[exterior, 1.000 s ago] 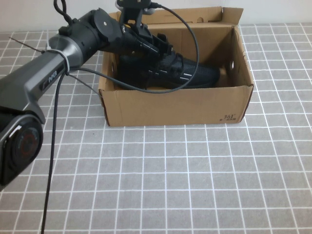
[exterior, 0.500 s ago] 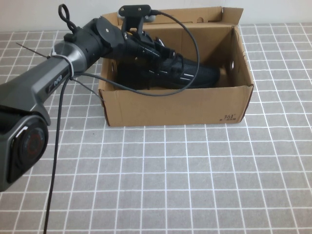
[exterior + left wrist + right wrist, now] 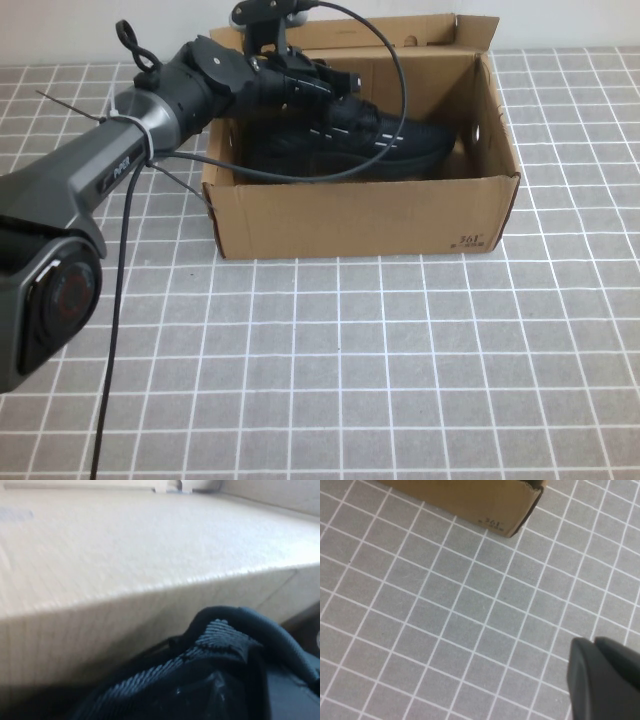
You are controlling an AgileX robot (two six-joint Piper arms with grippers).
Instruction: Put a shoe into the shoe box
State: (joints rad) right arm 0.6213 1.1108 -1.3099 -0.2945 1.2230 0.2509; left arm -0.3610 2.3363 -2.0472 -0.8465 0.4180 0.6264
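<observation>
**Left arm reaches into the box over the shoe**

The left arm stretches across the box's far-left corner, its left gripper (image 3: 335, 95) down at the shoe (image 3: 385, 145) lying inside the shoe box (image 3: 370, 215). Its grip cannot be told. The right gripper (image 3: 605, 680) hovers above the tiled table (image 3: 445, 630). "361" (image 3: 467, 240) marks the box's front corner.

The right gripper (image 3: 605, 677) is hovering over the grey tiled table (image 3: 445, 615), well apart from the shoe box (image 3: 470, 500) corner printed "361".
</observation>
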